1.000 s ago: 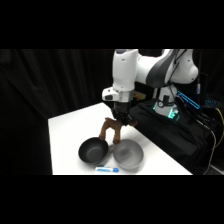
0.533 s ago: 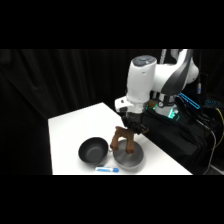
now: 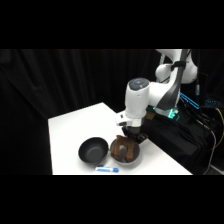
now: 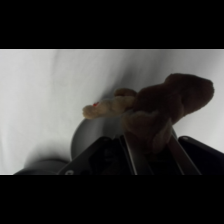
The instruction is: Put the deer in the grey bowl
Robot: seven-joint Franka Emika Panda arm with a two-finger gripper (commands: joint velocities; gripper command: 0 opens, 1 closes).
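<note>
From the side view I see the gripper lowered right over the grey bowl, with the deer filling the bowl's inside as a brown mass; the black bowl sits just beside it on the white table, and a small blue and white object lies near the table's front edge. My wrist view gives what the side camera cannot: the deer up close, its brown body pinched between the two fingers rising from the bottom edge, a pale tan part sticking out to one side. A grey rounded shape shows below it; I cannot tell if the deer touches it. I can read no writing anywhere.
</note>
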